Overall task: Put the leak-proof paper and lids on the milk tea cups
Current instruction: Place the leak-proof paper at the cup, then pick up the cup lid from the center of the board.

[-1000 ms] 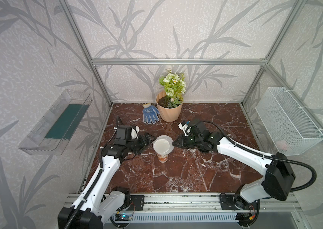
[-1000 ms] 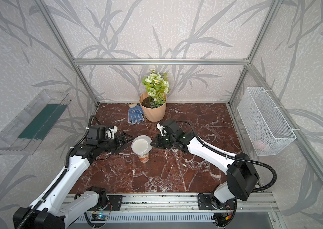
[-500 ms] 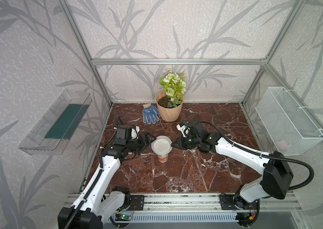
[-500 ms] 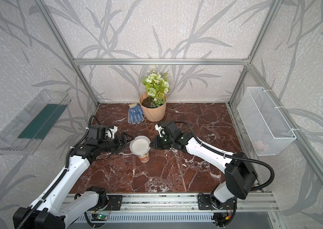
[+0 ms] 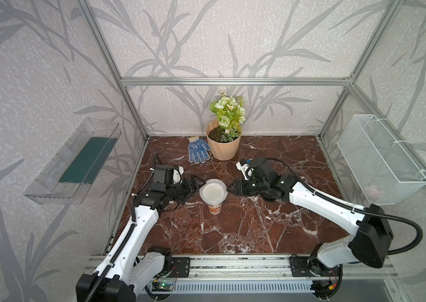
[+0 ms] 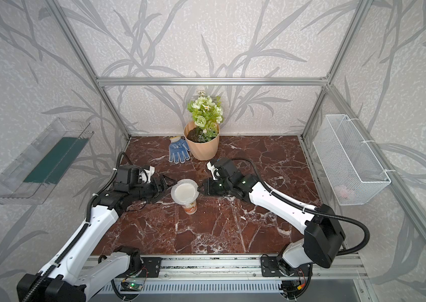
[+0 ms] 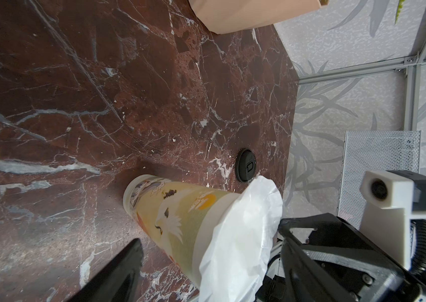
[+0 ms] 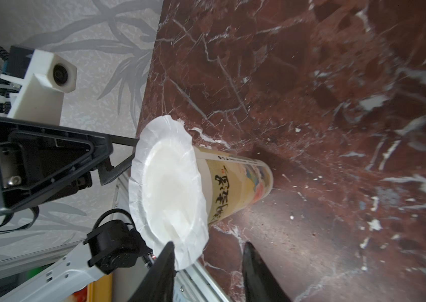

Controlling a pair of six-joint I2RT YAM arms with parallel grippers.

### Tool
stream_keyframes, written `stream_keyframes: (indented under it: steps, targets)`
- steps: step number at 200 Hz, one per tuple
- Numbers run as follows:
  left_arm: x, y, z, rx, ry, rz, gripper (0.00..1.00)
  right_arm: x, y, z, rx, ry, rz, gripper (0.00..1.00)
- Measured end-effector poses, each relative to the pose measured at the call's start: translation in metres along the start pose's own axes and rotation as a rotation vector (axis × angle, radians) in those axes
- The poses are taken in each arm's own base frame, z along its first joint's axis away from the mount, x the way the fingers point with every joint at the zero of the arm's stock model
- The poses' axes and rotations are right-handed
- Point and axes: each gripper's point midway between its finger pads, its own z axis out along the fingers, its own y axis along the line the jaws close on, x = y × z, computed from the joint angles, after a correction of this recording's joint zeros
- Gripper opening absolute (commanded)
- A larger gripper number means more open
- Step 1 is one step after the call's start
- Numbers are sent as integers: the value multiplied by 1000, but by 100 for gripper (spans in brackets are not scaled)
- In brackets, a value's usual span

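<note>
Left gripper (image 5: 198, 186): at rim height, left of cup, jaws spread wide, nothing between them, tips just beside paper's rim.

Blue dotted glove (image 5: 198, 150), count one: flat near table's back edge, touching or just beside pot, cannot tell which.

Milk tea cup (image 5: 214, 208), count one: upright near table's middle, slightly toward left edge. Long axis vertical, mouth up, narrow printed base down.

Leak-proof paper (image 5: 213, 191), count one: flat across cup's mouth, covering it, ruffled edge drooping over rim all round.

Peach flower pot (image 5: 223, 147), count one: against back edge, flowers in it.

Right gripper (image 5: 230, 188): right of cup at rim height, jaws apart with a clear gap, one fingertip (image 8: 166, 257) at paper's edge, contact not clear.

Black round lid (image 7: 245, 165), count one: flat on table, right of cup, apart from it.
</note>
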Motion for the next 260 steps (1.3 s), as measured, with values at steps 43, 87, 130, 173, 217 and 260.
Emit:
stream_keyframes:
  steps: [43, 87, 130, 173, 217, 260]
  targets:
    - [-5, 3, -10, -27, -59, 23, 85, -2, -72, -56, 392, -115, -128, 68]
    - [-8, 6, -10, -43, -77, 23, 86, 11, -157, -66, 722, -63, -33, 80]
    - [-8, 6, -12, -46, -86, 24, 86, 23, -206, -48, 907, -17, 220, 81]
    - [-9, 5, -13, -43, -91, 24, 86, 20, -224, -30, 968, -9, 437, 82]
    - [-10, 6, -14, -43, -94, 22, 86, 19, -242, -24, 953, -7, 583, 85]
    - [-13, 4, -13, -38, -101, 26, 86, 19, -248, -11, 923, 28, 607, 87]
